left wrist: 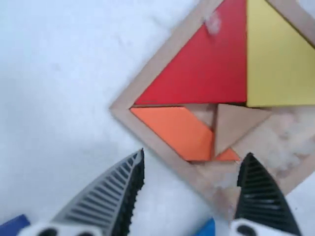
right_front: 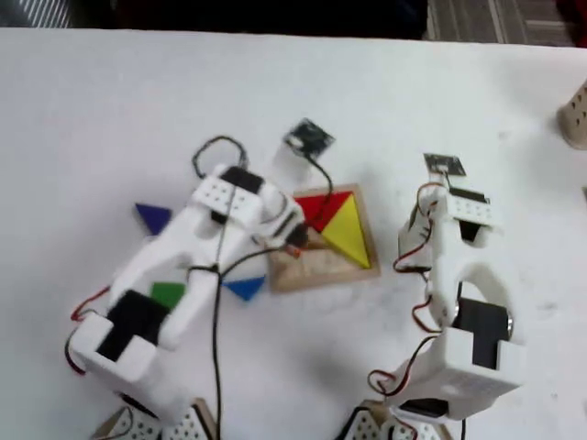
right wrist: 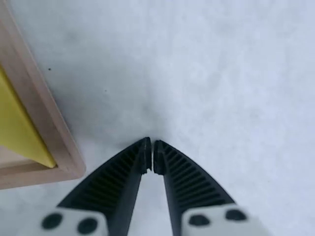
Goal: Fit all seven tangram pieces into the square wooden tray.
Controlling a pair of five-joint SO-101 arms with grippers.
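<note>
desk: white top [right_front: 110, 110], plain, faint scuffs
perforated object: beige, dotted with small holes [right_front: 575, 115], on the desk at its right edge, cut off by the frame
beyond far edge: dark strip [right_front: 275, 16]; striped grey surface [right_front: 495, 20] toward the right

Two large triangles [right_front: 321, 207] and an orange parallelogram lie together in the tray [right_front: 312, 271], three loose pieces [right_front: 245, 288] on the table [right_front: 92, 110] to its left.

high: fixed overhead, far off, looks down on the whole table [right_front: 110, 110] and both arms | left wrist: close, faces down past left gripper [left wrist: 194, 156], tray [left wrist: 162, 147] corner just ahead of it | right wrist: close, faces down past right gripper [right wrist: 151, 145], tray edge beside it | shared: tray in all three
</note>
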